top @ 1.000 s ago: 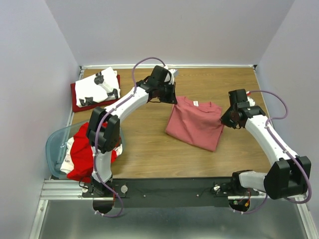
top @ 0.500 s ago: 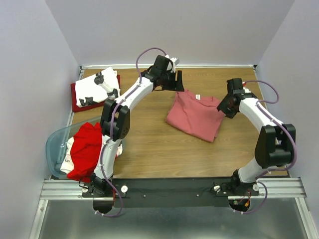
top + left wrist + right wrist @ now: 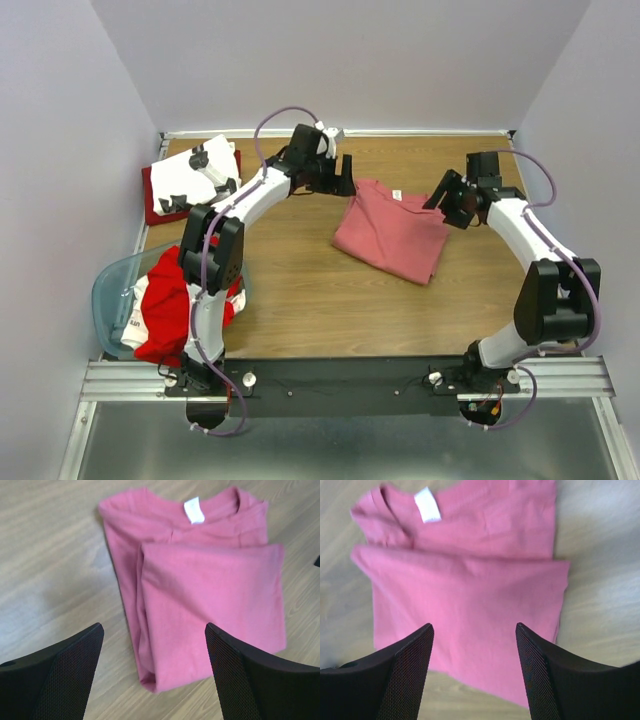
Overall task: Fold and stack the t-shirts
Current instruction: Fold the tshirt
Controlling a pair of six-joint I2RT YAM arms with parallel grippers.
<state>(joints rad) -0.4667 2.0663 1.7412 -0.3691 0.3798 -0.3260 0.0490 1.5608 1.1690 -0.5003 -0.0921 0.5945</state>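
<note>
Right, the salmon-pink t-shirt [image 3: 390, 235] lies folded and flat on the tabletop [image 3: 300, 290], right of centre and closer to the far edge than the near one. Its neck end points toward the far edge, white label [image 3: 193, 510] face up. From the left wrist you can see one folded layer lying on top of another, with the lower layer's edge showing along the side and at the collar.

Now the left fingers [image 3: 65, 670]: they are wide apart with nothing between them, hanging over the shirt's far-left corner. The cloth is below them, not in them. Over on the other side, the right fingers [image 3: 400, 670] are spread as well and grip nothing, poised by the shirt's far-right corner. The right wrist view is a little blurred, but the gap between them is plain.

Across to the far-left corner of the tabletop: a white t-shirt with black prints [image 3: 200, 170] sits on top of a dark red t-shirt [image 3: 158, 210], whose edges show around it.

Down at the near-left edge is the pale-blue plastic tub [image 3: 105, 285], with a bright red t-shirt [image 3: 165, 300] heaped in it and spilling over the rim, white cloth [image 3: 130, 328] tucked beside it. The left arm's lower link crosses in front of that heap.
</note>
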